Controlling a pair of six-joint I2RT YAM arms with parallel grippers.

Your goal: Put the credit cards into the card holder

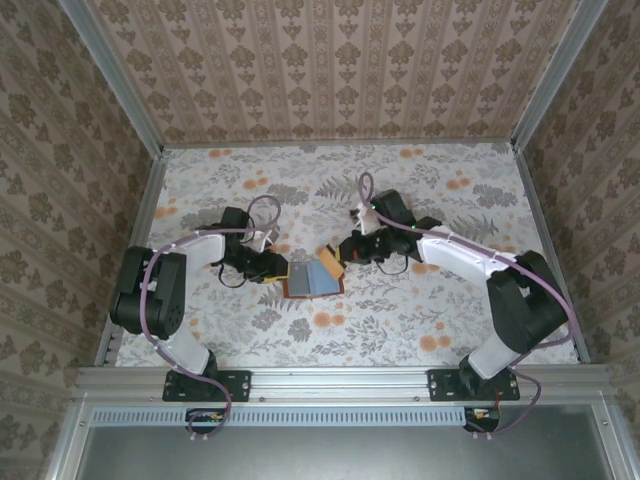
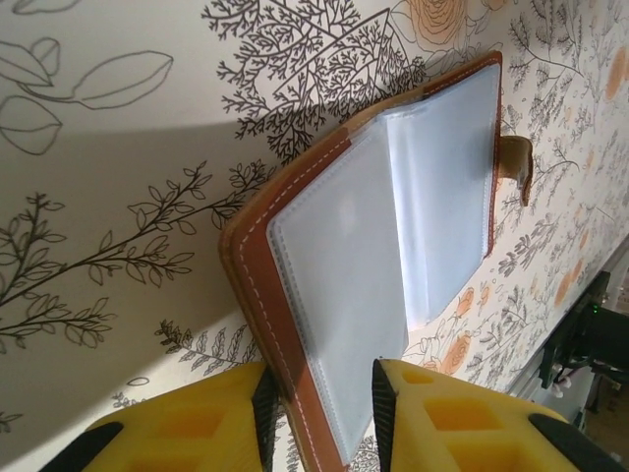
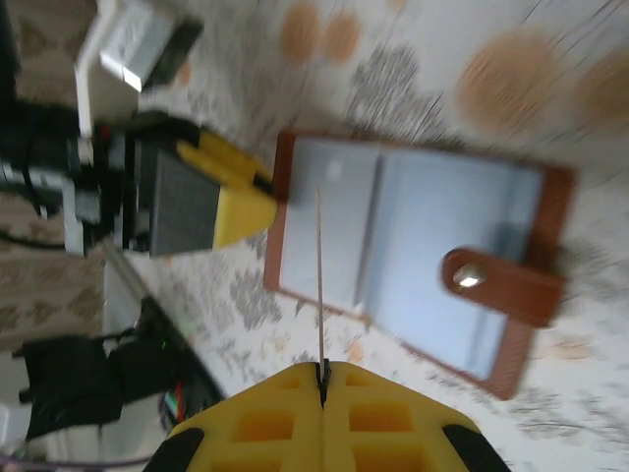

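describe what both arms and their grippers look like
The left arm and right arm match: chunky black joints, white link shells, and a purple cable looping along each. Black base plates sit on a silver rail. The left gripper and right gripper have bright yellow fingers with moulded square recesses and dark inner pads.

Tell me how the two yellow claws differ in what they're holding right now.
The left gripper is closing around the open card holder's edge, jaws still partly open; the right gripper pinches one thin credit card, jaws fully together. The holder lies on the table; the right gripper's card is raised, close by the holder. Both have yellow fingers, but only the right one is gripping.
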